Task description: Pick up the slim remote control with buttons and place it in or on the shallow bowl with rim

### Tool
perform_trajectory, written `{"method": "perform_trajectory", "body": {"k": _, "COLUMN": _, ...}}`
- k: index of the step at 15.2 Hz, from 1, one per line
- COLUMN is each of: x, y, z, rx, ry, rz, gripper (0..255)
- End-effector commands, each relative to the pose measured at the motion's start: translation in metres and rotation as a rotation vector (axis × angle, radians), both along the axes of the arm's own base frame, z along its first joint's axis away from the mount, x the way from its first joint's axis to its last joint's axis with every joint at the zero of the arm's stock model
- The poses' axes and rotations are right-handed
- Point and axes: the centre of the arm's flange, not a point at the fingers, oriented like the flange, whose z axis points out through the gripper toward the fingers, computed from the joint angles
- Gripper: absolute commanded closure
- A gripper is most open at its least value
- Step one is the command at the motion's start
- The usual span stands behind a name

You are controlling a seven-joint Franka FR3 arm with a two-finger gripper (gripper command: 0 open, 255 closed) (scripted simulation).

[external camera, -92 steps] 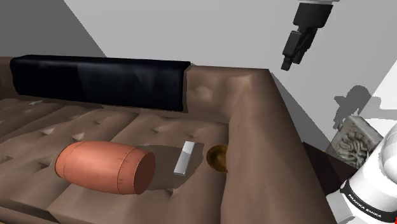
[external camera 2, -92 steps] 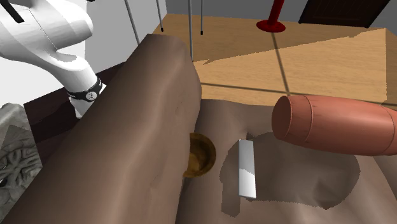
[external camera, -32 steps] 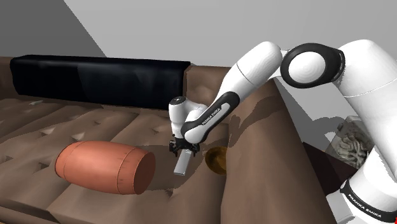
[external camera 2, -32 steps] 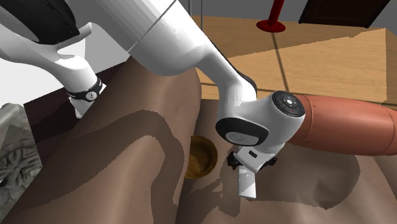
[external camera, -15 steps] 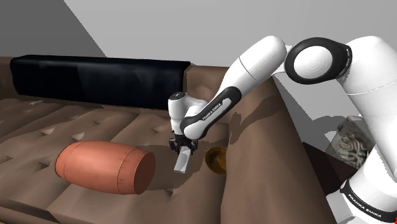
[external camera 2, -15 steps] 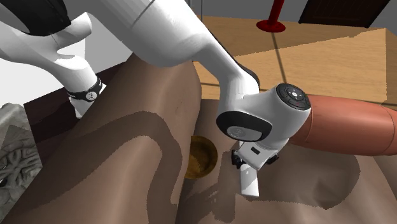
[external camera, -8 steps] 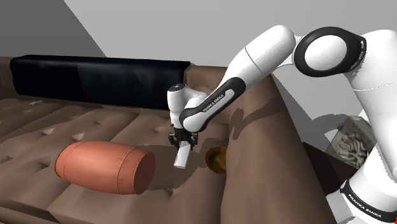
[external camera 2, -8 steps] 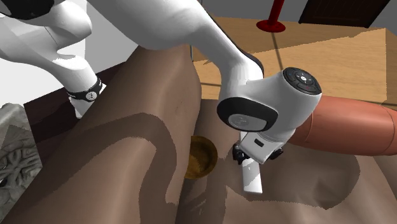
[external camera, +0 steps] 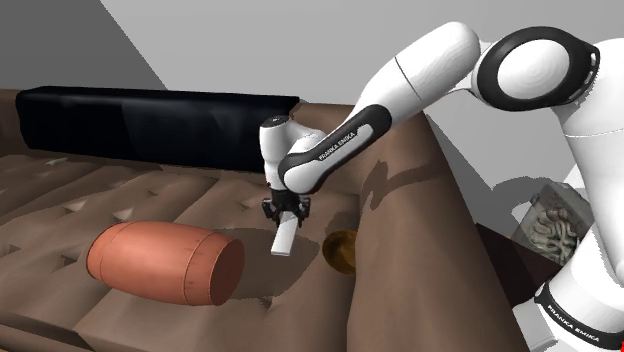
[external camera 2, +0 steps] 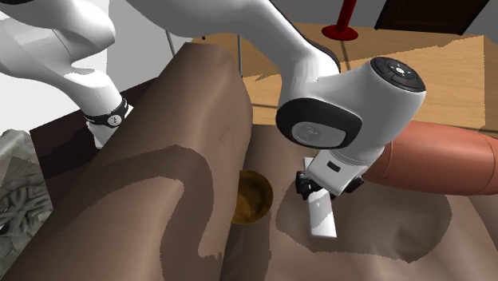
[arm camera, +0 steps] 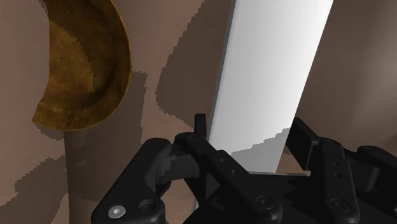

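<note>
The claw (external camera: 285, 212) is clenched on the upper end of a slim, plain white remote control (external camera: 284, 238). Its black fingers (arm camera: 197, 145) press the long sides, as the wrist view shows, and no buttons are drawn on the remote. It hangs tilted below the hand over the brown tufted sofa seat (external camera: 200, 205). From the shadow under it, I judge it clear of the cushion.

In the shoulder view, a long black cushion (external camera: 150, 125) lies along the sofa's back edge at the left. A reddish-brown barrel rests near the seat's front edge. To the right of the barrel, and apart from it, hangs the remote. Further right, near the remote, a shallow ochre-brown bowl with a rim (external camera: 342, 250) sits at the seat's end, against the sofa's brown armrest (external camera: 410, 190).

The grasp looks made and the lift is in hand; the placing is not yet done. The next move calls for a short carry sideways towards the armrest until the remote is over the bowl, then a lowering and a release. The remote looks longer than the bowl is wide, so it will probably lie across the rim. The armrest leaves the hand little room on that side.
</note>
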Motion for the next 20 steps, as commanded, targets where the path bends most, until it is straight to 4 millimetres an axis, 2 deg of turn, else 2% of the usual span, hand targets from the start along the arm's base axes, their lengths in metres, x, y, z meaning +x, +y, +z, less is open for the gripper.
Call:
{"method": "perform_trajectory", "body": {"k": 1, "x": 0.0, "y": -0.001, "z": 0.011, "rx": 0.0, "ry": 0.0, "rz": 0.0, "gripper": 255}}
{"method": "perform_trajectory", "body": {"k": 3, "x": 0.0, "y": -0.001, "z": 0.022, "rx": 0.0, "ry": 0.0, "rz": 0.0, "gripper": 255}}
{"method": "perform_trajectory", "body": {"k": 18, "x": -0.155, "y": -0.123, "z": 0.027, "rx": 0.0, "ry": 0.0, "rz": 0.0, "gripper": 255}}
{"method": "perform_trajectory", "body": {"k": 20, "x": -0.155, "y": -0.123, "z": 0.017, "rx": 0.0, "ry": 0.0, "rz": 0.0, "gripper": 255}}
